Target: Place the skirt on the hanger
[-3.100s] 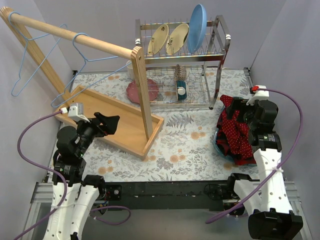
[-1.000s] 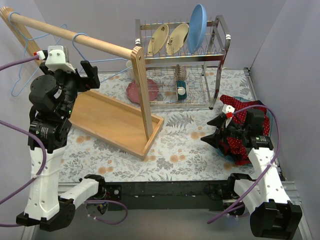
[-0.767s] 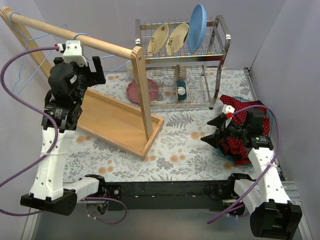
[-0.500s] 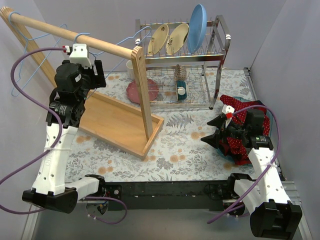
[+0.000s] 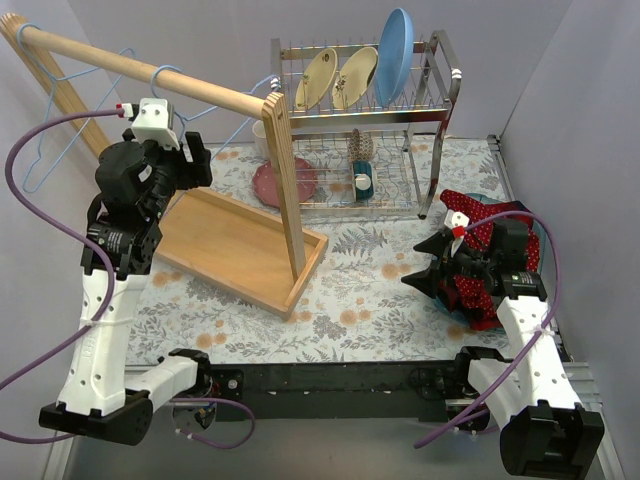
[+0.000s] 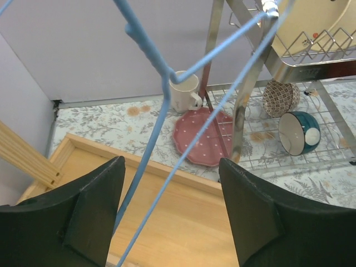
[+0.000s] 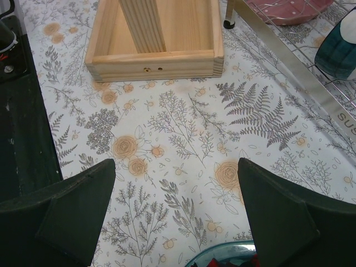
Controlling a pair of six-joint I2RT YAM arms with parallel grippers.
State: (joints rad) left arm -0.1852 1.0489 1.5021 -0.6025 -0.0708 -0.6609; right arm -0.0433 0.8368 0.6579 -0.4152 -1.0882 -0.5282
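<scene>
The blue wire hanger [image 5: 153, 78] hooks over the wooden rail [image 5: 100, 55] at the upper left. My left gripper [image 5: 198, 160] is raised just under the rail. In the left wrist view the hanger [image 6: 146, 49] has its neck and two wires running down between the fingers of the left gripper [image 6: 171, 162], which is open; the left wire passes close to the left finger. The red dotted skirt [image 5: 482, 262] lies bunched in a teal bowl [image 7: 222, 260] at the right. My right gripper [image 5: 415, 262] hovers open beside it over the tablecloth, right gripper [image 7: 177, 164] holding nothing.
The rail's wooden post [image 5: 285, 190] stands in a wooden base tray [image 5: 225, 240]. A second blue hanger [image 5: 40, 150] hangs at the far left. Behind is a metal dish rack [image 5: 440, 110] with plates, bowls, a pink plate [image 6: 203, 136] and a white mug [image 6: 183, 92].
The left arm has swung in under the rail and its jaws have narrowed around the hanger, which tipped up and then settled lower. The right arm has stayed still over the last second.
</scene>
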